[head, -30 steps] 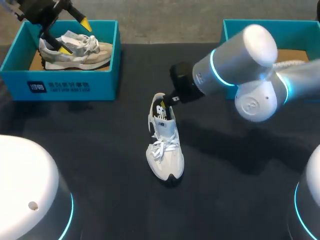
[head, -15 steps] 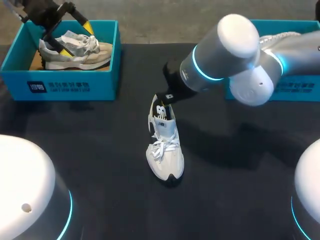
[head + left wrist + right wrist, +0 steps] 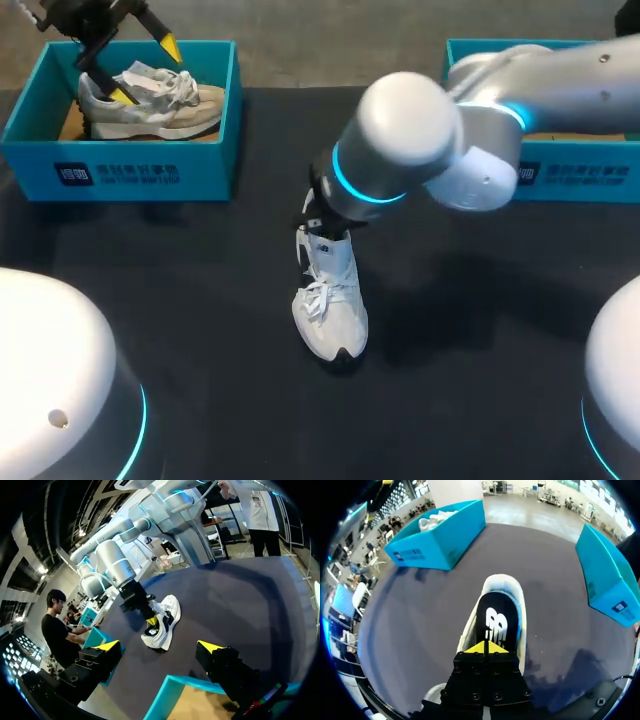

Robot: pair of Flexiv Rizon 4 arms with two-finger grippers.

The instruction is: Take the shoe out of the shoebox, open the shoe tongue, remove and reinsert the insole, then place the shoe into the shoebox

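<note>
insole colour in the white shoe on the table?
The insole is black with a white mark; right wrist view shows it best.

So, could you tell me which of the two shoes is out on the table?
The white shoe in the middle of the table, right hand at its heel opening; the beige shoe sits inside the left blue shoebox.

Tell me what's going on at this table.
The right pincer is shut, its tips down at the black insole inside the white shoe, which stands mid-table. Whether it actually grips the insole is unclear. The left pincer hangs open over a beige shoe in the left shoebox.
</note>
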